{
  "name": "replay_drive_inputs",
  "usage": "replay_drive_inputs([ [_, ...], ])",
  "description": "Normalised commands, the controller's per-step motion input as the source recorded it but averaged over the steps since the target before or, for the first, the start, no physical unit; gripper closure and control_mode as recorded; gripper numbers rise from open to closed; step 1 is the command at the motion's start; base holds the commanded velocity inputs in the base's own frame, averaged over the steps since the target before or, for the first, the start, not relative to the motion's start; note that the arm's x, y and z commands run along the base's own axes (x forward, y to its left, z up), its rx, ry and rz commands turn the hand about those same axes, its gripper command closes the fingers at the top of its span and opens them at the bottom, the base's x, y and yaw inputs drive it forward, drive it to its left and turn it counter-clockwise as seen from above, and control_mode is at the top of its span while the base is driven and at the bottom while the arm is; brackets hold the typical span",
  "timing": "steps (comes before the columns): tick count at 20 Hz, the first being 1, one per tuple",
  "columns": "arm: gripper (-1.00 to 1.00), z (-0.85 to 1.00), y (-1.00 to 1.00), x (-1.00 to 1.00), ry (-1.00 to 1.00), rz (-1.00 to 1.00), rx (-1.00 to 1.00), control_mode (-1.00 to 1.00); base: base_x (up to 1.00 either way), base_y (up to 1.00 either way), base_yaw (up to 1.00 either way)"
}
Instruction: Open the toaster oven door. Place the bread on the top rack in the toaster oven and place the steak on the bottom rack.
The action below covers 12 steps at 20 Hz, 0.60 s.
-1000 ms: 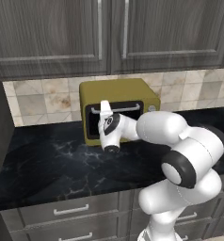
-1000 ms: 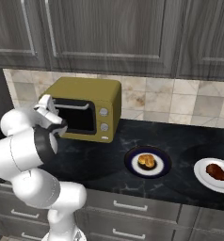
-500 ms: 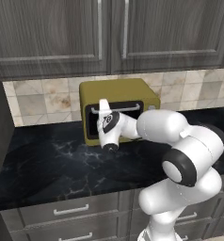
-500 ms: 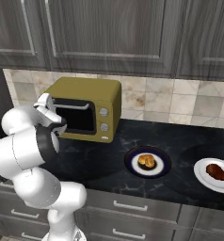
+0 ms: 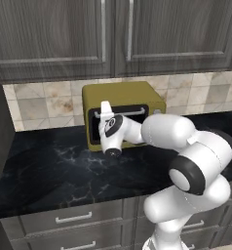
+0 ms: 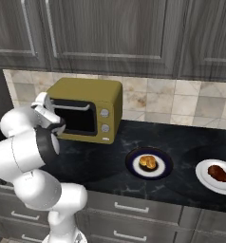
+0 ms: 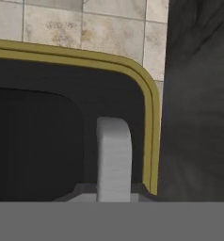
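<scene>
The toaster oven point(image 5: 122, 114) sits at the back edge of the counter point(image 5: 49, 166), against the tiled wall, and its door point(image 6: 77, 118) is shut. The gripper point(image 5: 106, 113) is up at the left end of the door's bar handle point(image 5: 130, 113), which runs lengthwise across the top of the glass. In the hand view the handle point(image 7: 114, 160) rises straight up from between the jaws, so the jaws straddle the bar across its long axis, right at the end near the oven's rounded corner. They look drawn in close around it, but the fingertips themselves are cut off at the bottom of that view, so I cannot tell whether they have a firm grip on it.

The coming pull, as I judge it, goes outward and down, away from the wall.

The bread point(image 6: 147, 163) lies on a dark plate point(image 6: 134, 167) and the steak point(image 6: 218, 172) on a white plate point(image 6: 204, 176), both on the counter well to the right of the oven. The racks are hidden behind the dark glass.
</scene>
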Motion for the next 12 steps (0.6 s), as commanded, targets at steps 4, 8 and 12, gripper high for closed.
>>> replay_drive_inputs([
  [4,1.0,0.0,0.32,-0.19,-0.06,0.0,0.0,-1.0,0.0,0.0,0.0],
  [8,1.0,0.0,0.27,-0.23,-0.01,0.0,0.0,-1.0,0.0,0.0,0.0],
  [12,1.0,0.0,0.25,-0.39,0.0,-0.02,0.01,-1.0,0.0,0.0,0.0],
])
